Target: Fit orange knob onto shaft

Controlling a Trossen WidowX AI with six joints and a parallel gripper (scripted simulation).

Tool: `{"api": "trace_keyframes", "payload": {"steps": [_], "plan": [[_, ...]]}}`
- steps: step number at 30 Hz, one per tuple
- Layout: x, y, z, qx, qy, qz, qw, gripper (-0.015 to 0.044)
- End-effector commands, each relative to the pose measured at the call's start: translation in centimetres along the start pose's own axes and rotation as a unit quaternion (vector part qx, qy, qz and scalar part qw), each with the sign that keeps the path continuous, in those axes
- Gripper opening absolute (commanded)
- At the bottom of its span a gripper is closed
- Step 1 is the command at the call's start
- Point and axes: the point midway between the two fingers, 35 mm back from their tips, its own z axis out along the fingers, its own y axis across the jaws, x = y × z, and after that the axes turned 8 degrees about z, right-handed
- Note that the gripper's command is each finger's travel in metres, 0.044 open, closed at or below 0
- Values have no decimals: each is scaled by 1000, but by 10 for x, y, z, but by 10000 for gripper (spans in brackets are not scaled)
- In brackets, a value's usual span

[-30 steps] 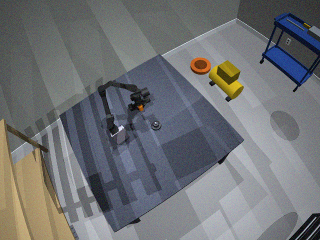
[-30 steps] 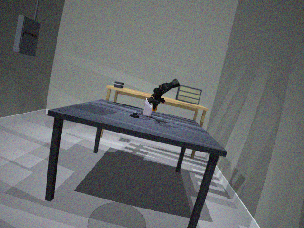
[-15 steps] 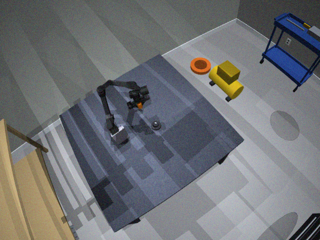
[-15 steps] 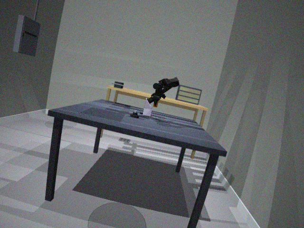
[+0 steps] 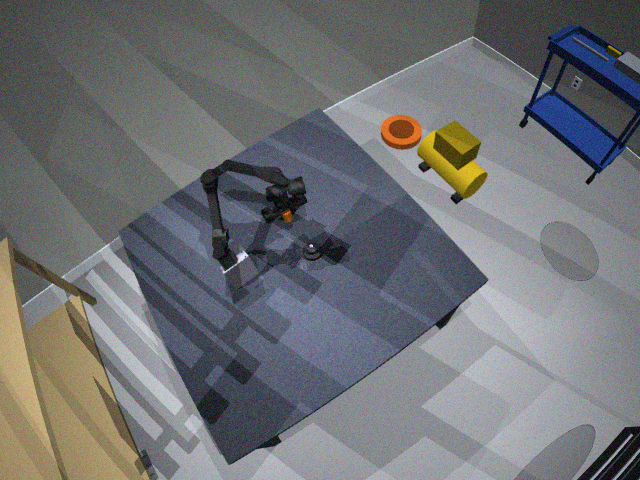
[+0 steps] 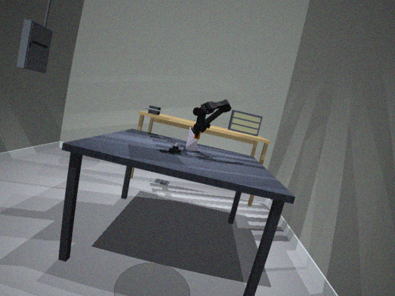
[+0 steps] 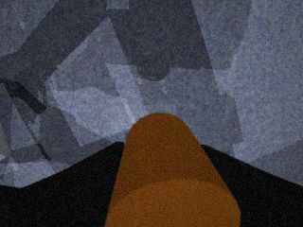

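From here, grey-green walls (image 5: 206, 62) (image 6: 191, 57) meet a pale floor (image 5: 516, 330) (image 6: 28, 229) streaked with shadow. Seen from above, a blue cart (image 5: 584, 60) stands at two o'clock, a yellow air compressor (image 5: 447, 165) nearer the dark table (image 5: 320, 330) (image 6: 178, 170).

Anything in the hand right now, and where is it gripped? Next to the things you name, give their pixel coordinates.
Yes, the orange knob (image 5: 287, 216) (image 6: 198, 137) (image 7: 161, 156), pinched by its sides between the fingers of the hand (image 5: 284, 212) (image 6: 197, 132) (image 7: 161, 150).

Matte black, slender tubular arm (image 5: 214, 206) (image 6: 214, 105) with chunky rounded joints.
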Motion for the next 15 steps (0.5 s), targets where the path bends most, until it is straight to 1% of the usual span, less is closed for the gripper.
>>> {"api": "trace_keyframes", "payload": {"steps": [1,15], "plan": [[12,-8,1,3,2,-1,1000,0],[51,-26,13,4,3,1,1000,0]]}}
